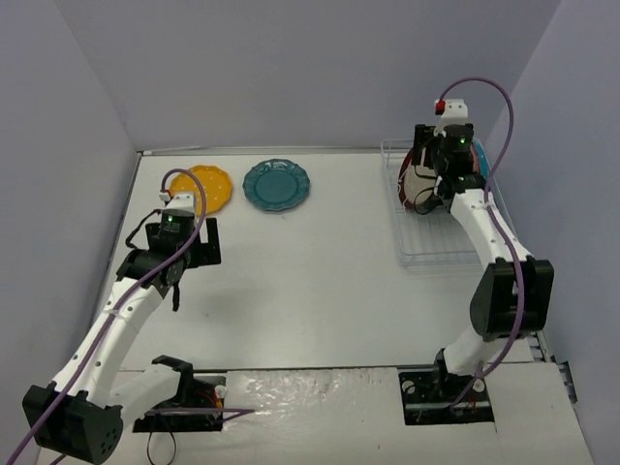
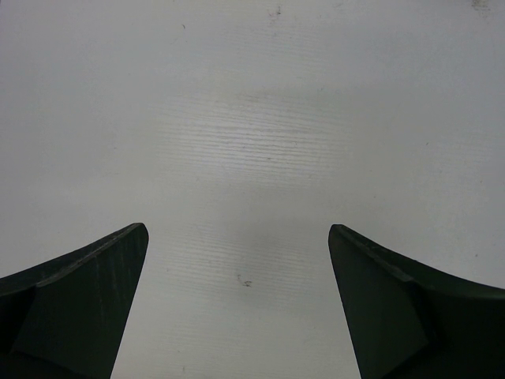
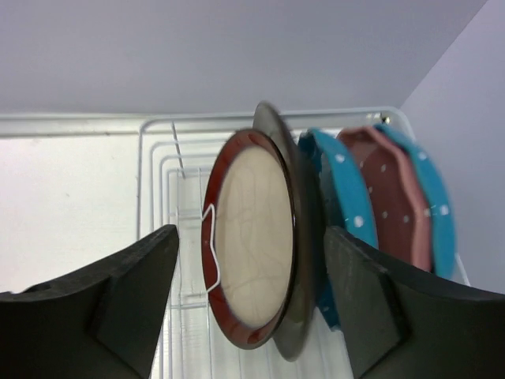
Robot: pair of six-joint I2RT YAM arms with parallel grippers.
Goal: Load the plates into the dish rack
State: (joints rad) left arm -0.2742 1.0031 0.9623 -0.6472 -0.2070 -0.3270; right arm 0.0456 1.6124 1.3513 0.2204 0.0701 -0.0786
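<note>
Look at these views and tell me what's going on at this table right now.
The right tool stands open, its jaws either side of a cream-centred plate and the dark-backed plate behind it, both on edge in the dish rack, next to two blue dotted plates and a pink plate. The left tool hangs open over the table, holding nothing. A yellow plate and a teal plate lie flat at the far side, not yet loaded.

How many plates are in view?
7. Yellow plate, teal plate on the table; in the dish rack: maroon-rimmed plate, dark plate behind, near blue plate, pink plate, far blue plate. More may hide.
</note>
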